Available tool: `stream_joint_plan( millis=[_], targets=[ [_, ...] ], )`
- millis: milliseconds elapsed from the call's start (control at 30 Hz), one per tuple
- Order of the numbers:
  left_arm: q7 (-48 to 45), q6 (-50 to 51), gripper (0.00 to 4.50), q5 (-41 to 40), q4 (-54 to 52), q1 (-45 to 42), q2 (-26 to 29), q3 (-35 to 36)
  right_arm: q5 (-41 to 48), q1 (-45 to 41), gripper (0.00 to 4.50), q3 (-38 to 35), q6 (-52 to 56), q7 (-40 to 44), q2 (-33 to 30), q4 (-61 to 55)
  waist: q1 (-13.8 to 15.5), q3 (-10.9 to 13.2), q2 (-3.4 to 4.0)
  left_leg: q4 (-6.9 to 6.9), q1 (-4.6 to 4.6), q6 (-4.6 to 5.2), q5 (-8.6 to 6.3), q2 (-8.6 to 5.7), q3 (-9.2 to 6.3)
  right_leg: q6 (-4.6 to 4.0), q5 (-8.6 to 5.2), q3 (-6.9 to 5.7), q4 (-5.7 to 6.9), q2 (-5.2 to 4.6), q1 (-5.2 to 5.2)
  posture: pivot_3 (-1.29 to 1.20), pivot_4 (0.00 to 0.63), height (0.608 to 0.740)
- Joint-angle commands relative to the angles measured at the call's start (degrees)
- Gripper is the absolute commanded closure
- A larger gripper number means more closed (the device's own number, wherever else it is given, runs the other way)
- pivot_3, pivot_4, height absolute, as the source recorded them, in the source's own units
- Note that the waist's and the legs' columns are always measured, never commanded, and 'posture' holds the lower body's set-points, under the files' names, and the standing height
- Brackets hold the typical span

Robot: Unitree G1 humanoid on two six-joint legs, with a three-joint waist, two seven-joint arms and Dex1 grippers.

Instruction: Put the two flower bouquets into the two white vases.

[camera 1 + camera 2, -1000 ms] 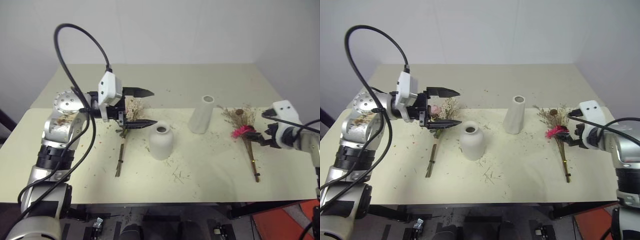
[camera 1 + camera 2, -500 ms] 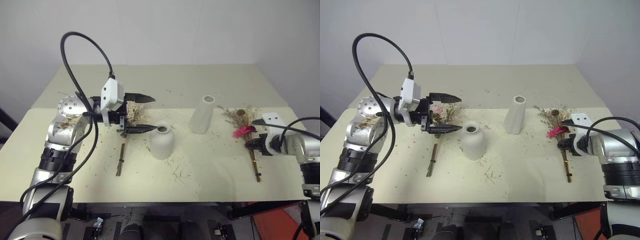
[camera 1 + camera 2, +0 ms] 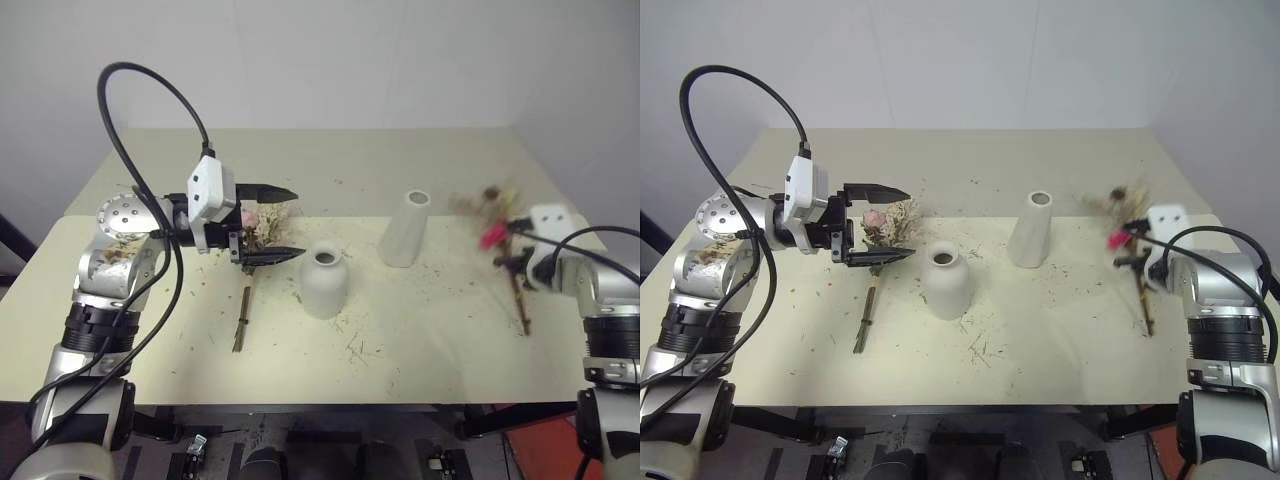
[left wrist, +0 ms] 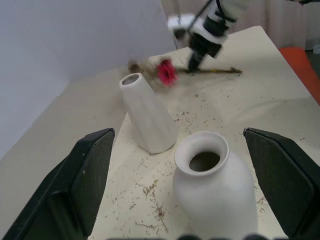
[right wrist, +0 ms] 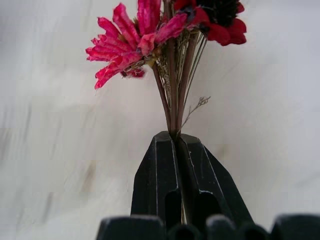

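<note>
**Magenta bunch pinched at the right, pink bunch lying at the left**

We see the right gripper [image 5: 176, 145] with its black fingers [image 5: 155, 180] pressed together on the thin brown stems of the magenta bouquet [image 5: 145, 35]. In the head views that bunch [image 3: 1127, 232] is blurred, its red heads tilted up toward the far side and its stem ends [image 3: 1145, 315] pointing down at the counter [image 3: 1040, 350] near the right edge; we cannot tell whether the tips touch the surface.

The left gripper [image 3: 268, 222] hangs over the left half of the counter with its two fingers [image 3: 270, 190] spread wide and nothing between them. Just beside and below it lies the pale pink bouquet [image 3: 883, 225], flat on the counter, its stems [image 3: 864, 320] running toward the near edge.

The short round-bellied vase [image 3: 324, 283] stands upright near the middle, just past the left fingertips. The taller slim vase [image 3: 404, 229] stands upright a little further back and to the right, between the round vase and the magenta bunch. Both mouths are empty. Bits of dried plant litter the counter around the vases.
</note>
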Motion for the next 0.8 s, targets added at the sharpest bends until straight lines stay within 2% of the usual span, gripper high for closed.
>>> stream_joint_plan(
  millis=[33, 100, 167, 233, 333, 500, 633, 800],
  targets=[
    [0.5, -0.1, 0.00, -0.1, -1.4, -0.5, 0.7, 1.4, -2.2, -5.3, 4.47, -5.5, -17.9, -5.7, 0.5, -3.9, 0.0, 0.0, 0.04, -0.01, 0.00, 0.00, 0.00, 0.00, 0.00, 0.00, 0.00, 0.00, 0.00, 0.01, 0.00, 0.00, 0.150, 0.740],
    [0.3, -0.2, 0.00, -0.1, -1.1, -0.7, 0.7, 1.2, 3.6, -9.0, 4.47, -10.0, -20.1, -4.6, 3.7, -2.9, 0.0, 0.0, 0.05, -0.03, 0.01, 0.00, 0.00, 0.01, 0.00, 0.00, 0.00, 0.00, 0.00, 0.01, 0.00, 0.00, 0.150, 0.740],
    [0.1, 0.3, 0.00, -0.5, -1.3, -0.9, 0.5, 1.1, 8.7, -11.5, 4.47, -14.1, -27.2, -4.1, 8.9, -3.1, -0.2, 0.0, 0.05, -0.02, 0.04, 0.00, 0.00, 0.03, 0.00, 0.00, 0.01, 0.00, 0.02, 0.02, 0.08, 0.00, 0.150, 0.740],
    [0.2, 0.6, 0.00, -0.6, -1.4, -1.1, 0.4, 1.0, 10.5, -11.8, 4.47, -15.0, -36.6, -2.6, 13.6, -4.2, -0.3, 0.0, 0.06, -0.02, 0.08, 0.00, 0.00, 0.04, 0.00, 0.01, 0.02, 0.00, 0.11, 0.02, 0.12, 0.00, 0.150, 0.740],
    [0.5, 0.6, 0.00, -0.3, -1.7, -1.1, 0.3, 0.9, 11.9, -12.4, 4.47, -14.8, -46.0, -0.6, 18.2, -2.8, -0.3, 0.0, 0.11, -0.02, 0.08, 0.00, 0.00, 0.04, 0.00, 0.01, 0.02, 0.00, 0.22, 0.02, 0.10, 0.00, 0.150, 0.740],
    [1.1, 1.4, 0.00, -0.4, -2.9, -0.2, 0.7, 1.3, 11.5, -11.7, 4.47, -11.5, -54.9, 2.7, 22.3, 2.1, -0.1, 0.0, 0.13, 0.00, 0.00, 0.01, 0.00, 0.03, 0.00, 0.02, 0.03, -0.04, 0.20, -0.01, 0.08, 0.00, 0.150, 0.740],
    [2.1, 2.5, 0.00, -0.6, -3.7, 0.3, 1.2, 1.8, 12.9, -12.3, 4.47, -10.9, -58.0, 3.6, 24.6, 5.6, -0.3, 0.0, 0.16, -0.01, 0.04, 0.00, 0.00, 0.03, 0.00, 0.02, 0.03, -0.03, 0.25, 0.00, 0.08, 0.00, 0.150, 0.740],
    [2.5, 2.6, 0.00, -0.7, -4.9, 1.2, 1.8, 2.1, 12.2, -9.4, 4.47, -7.4, -58.8, 5.3, 26.4, 4.2, -0.4, 0.0, 0.18, -0.02, 0.05, 0.00, 0.00, 0.04, 0.00, 0.01, 0.03, -0.03, 0.24, 0.01, 0.08, 0.00, 0.150, 0.740]
  ],
)
